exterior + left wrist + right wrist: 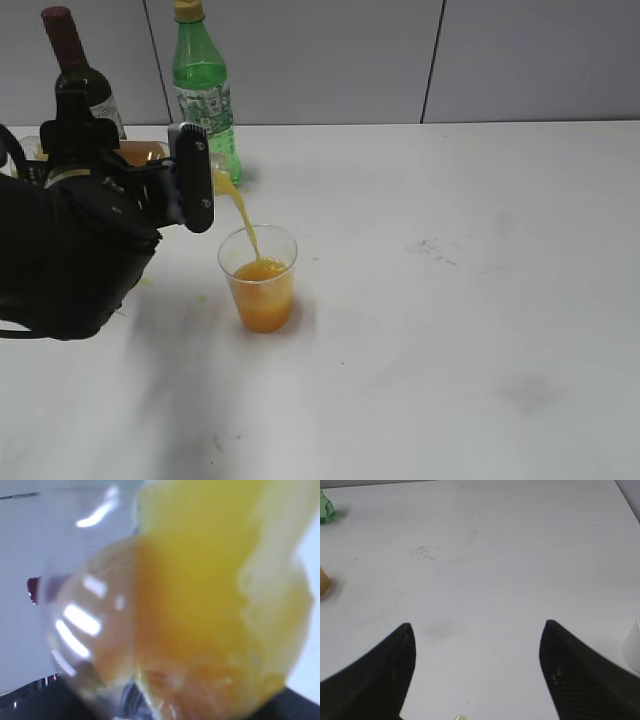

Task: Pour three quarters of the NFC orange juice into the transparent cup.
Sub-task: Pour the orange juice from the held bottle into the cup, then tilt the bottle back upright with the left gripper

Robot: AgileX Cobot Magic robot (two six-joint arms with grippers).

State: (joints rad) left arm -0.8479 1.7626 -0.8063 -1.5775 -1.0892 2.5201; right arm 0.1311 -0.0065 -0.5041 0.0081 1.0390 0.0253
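Grey wall panels stand behind a white table (480,330), scuffed in a few spots. Over on the left, the left gripper (190,180) is clamped on the juice bottle (150,153), tipped hard over with its mouth toward the cup (259,277). A thin orange stream (243,220) arcs from the mouth into the cup, which looks roughly half full. The left wrist view is nothing but a blur of juice bottle (200,610) glass and orange liquid close up.

The right gripper (477,655) hangs spread wide over bare table, holding nothing, well apart from the pour.

So the pouring is well under way. Most of the bottle is hidden by the arm, so how much remains is hard to judge. The next move, I'd say, calls for righting the bottle once about a quarter is left.

A wine bottle (70,60) and a green bottle (205,90) stand at the back.
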